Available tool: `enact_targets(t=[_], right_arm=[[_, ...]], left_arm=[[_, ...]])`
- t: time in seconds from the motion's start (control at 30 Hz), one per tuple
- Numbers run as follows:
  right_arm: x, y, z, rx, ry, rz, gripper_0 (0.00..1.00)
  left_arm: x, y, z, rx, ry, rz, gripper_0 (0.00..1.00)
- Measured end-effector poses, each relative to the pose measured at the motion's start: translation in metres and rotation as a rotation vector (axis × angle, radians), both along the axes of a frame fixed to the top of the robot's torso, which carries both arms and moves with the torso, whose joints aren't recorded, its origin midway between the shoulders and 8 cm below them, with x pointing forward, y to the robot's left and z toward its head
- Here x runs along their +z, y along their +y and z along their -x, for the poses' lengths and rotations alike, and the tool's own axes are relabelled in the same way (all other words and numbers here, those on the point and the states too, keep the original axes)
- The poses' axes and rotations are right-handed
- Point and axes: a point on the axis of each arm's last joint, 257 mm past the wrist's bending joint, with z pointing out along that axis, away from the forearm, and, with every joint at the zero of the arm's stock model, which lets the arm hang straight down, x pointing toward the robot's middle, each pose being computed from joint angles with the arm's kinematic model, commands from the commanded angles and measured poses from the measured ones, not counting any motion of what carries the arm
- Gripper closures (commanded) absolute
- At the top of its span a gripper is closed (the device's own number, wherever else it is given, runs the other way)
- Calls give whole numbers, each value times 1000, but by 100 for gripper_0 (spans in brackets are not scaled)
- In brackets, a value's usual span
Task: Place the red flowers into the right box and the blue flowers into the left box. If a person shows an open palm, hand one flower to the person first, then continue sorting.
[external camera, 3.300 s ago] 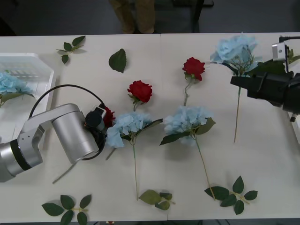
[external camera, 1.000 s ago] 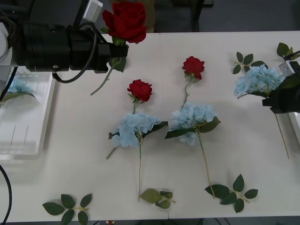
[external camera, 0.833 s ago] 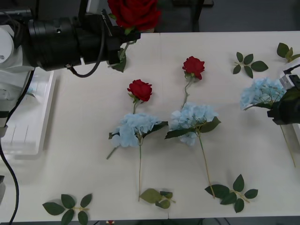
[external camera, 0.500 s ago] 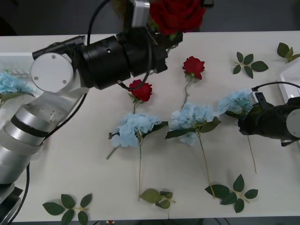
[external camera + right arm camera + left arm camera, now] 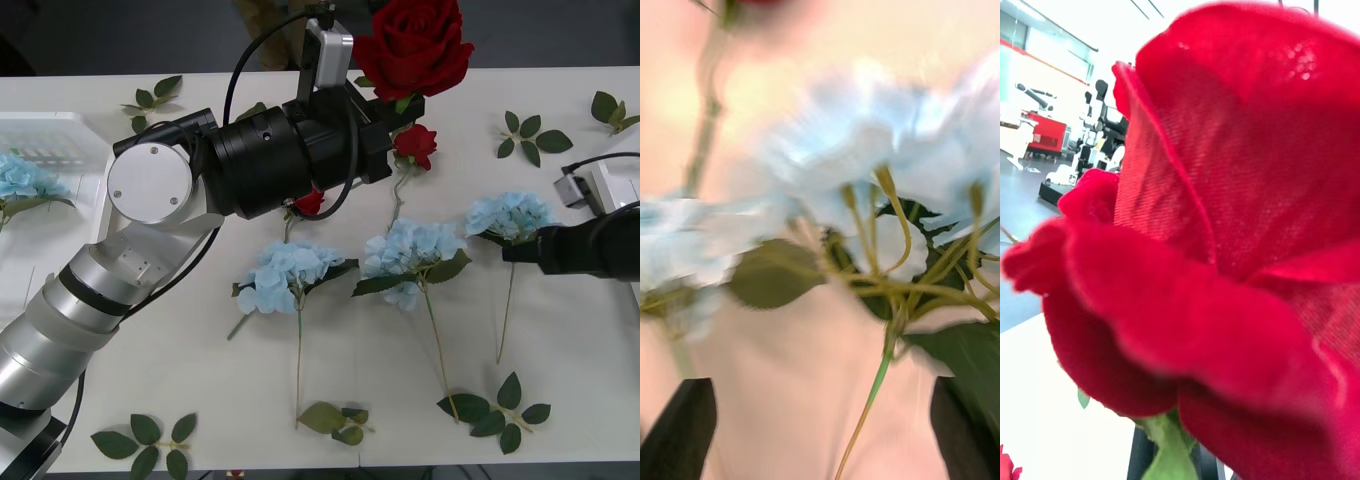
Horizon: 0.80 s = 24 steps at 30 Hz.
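My left gripper [image 5: 397,103] is shut on the stem of a red flower [image 5: 415,48] and holds it high over the table's far middle; its head looms close in the left wrist view [image 5: 1225,225]. Two more red flowers lie below, one [image 5: 415,145] in the open and one [image 5: 308,203] half hidden by the left arm. Blue flowers lie at the centre [image 5: 285,272] [image 5: 405,250]. A third blue flower [image 5: 510,215] lies just off my right gripper [image 5: 512,255], which is open with the stem [image 5: 865,420] between its fingers. The left box [image 5: 70,130] holds one blue flower [image 5: 15,180]. The right box [image 5: 615,185] shows as a white rim.
Loose green leaf sprigs lie at the far left [image 5: 155,95], far right [image 5: 530,135], near right [image 5: 495,410], near middle [image 5: 340,422] and near left [image 5: 140,445]. My left arm [image 5: 150,250] stretches across the left half of the table.
My left arm swung right with the red flower, from above the left box to the far middle. My right arm moved left, laid its blue flower down and opened.
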Motion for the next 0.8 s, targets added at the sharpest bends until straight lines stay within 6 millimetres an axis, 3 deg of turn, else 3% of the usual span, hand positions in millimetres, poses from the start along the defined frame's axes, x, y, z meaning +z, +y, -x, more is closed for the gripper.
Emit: enact_targets(t=[0.17,0.27,0.4,0.5,0.6,0.7,0.8], right_arm=[[88,-24,10,55,-143,-160,15],[125,-11,13,107,-251,-277,15],[154,16,-1,159,-474,-368,15],[146,51,-7,208,-572,-398,15],[127,89,-11,232,-614,-413,15],[102,123,-7,264,-628,-412,15],[91,149,-1,229,-567,-507,15]], left_arm=[[0,0,0,0,2,2,100],[-2,1,0,2,7,3,100],[-4,2,0,4,13,3,100],[-4,2,0,4,13,4,100],[-4,2,0,4,14,5,100],[-4,2,0,2,17,8,100],[-3,2,1,-2,24,16,100]])
